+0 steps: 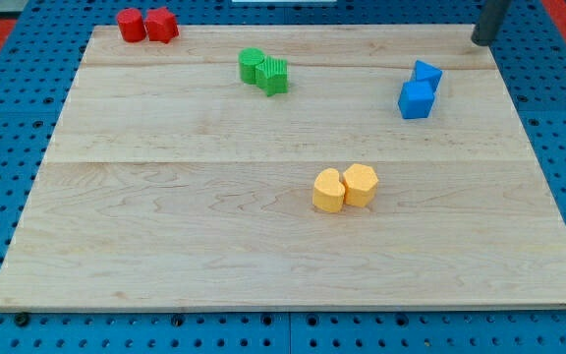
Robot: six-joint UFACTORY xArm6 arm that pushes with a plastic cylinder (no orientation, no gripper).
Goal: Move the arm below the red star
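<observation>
Nearest the lens: yellow heart-like block (pixel 328 191) touching yellow hexagon (pixel 360 184), lower middle of tabletop (pixel 165 216).

Red star (pixel 162 25) at the view's top left corner, touching a rounder red block (pixel 131 25) on its left; shapes small, so star call is a best guess.

Outward: two green blocks (pixel 263 70) touching, top centre. Two blue blocks (pixel 420 88) touching, view's right.

End effector: bare dark rod, no jaws to clench or release, carrying nothing. My tip (pixel 481 42) at the view's top right edge, well apart from every block, far across from the star.

Step in hand, judged: not started. To do well: sweep toward the view's left, passing below the green pair or threading between it and the top edge without nudging it. Stop on bare wood just under the star, near but not touching. Avoid clipping the red neighbour.
</observation>
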